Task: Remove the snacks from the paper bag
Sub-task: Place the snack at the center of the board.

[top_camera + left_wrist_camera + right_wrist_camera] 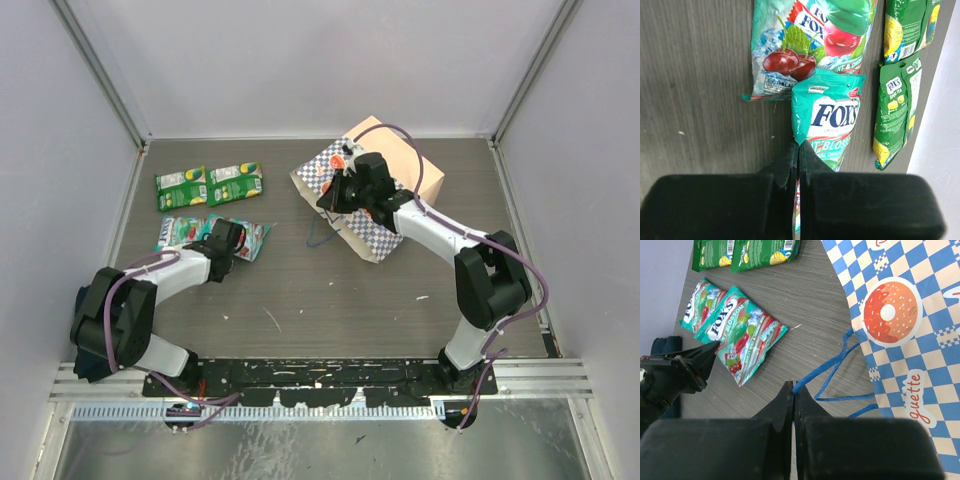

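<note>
The paper bag [372, 215] lies on its side at the back right, tan base [405, 160] to the rear; its checkered side fills the right part of the right wrist view [910, 300]. My right gripper [325, 203] [793, 387] is shut on its blue cord handle [830, 367]. Four snacks lie on the table at the left: two green packets [182, 187] [235, 182] and two teal packets [180, 232] [254, 240]. My left gripper [232, 242] [798, 145] is shut on the edge of the nearer teal packet [827, 120]. The bag's inside is hidden.
Grey enclosure walls [60, 150] stand on the left, right and back. A metal rail [320, 385] runs along the near edge by the arm bases. The green packets [895, 110] lie close to the left wall.
</note>
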Controlling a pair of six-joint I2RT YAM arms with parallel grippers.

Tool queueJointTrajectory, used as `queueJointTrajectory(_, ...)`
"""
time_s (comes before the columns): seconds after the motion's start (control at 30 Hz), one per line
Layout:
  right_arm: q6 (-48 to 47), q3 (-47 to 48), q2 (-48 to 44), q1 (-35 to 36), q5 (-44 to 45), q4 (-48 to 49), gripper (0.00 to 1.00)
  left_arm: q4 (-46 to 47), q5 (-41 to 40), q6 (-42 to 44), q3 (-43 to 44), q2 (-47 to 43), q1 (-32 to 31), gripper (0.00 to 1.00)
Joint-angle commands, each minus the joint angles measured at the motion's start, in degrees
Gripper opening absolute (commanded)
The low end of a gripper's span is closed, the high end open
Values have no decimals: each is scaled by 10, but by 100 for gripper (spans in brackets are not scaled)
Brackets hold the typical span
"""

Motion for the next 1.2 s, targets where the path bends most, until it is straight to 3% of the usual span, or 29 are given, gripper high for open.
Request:
queueJointTrajectory(0.0,-7,31,-2,-3,-15,5,0,-14,-10,-52,38,32,5,0)
queueJointTrajectory(0.1,-10,31,-3,-3,-17,1,1,-4,-3,-54,43,43,5,0)
queueJointTrajectory(0.17,-12,30,-4,-3,-18,-2,1,7,0,-51,41,44,7,16)
queueJointTrajectory(0.2,-13,30,-5,-3,-18,-3,0,17,0,-47,37,42,7,30)
queueJointTrajectory(0.3,-14,27,-9,-2,-20,-2,0,14,9,-42,33,31,10,98)
queueJointTrajectory(0.5,-17,17,-19,-3,-12,-2,1,-160,47,-38,108,9,18,98)
queueJointTrajectory(0.83,-23,14,-23,-2,-8,-5,1,-429,68,92,269,0,14,98)
queueJointTrajectory(0.93,-31,13,-27,-3,-3,-9,0,-432,70,209,310,9,13,98)
queueJointTrajectory(1.0,-36,14,-30,-3,-2,-10,1,-384,96,326,324,12,14,98)
queueJointTrajectory(1.17,-38,36,-41,-9,-20,-24,1,-193,275,578,311,13,14,98)
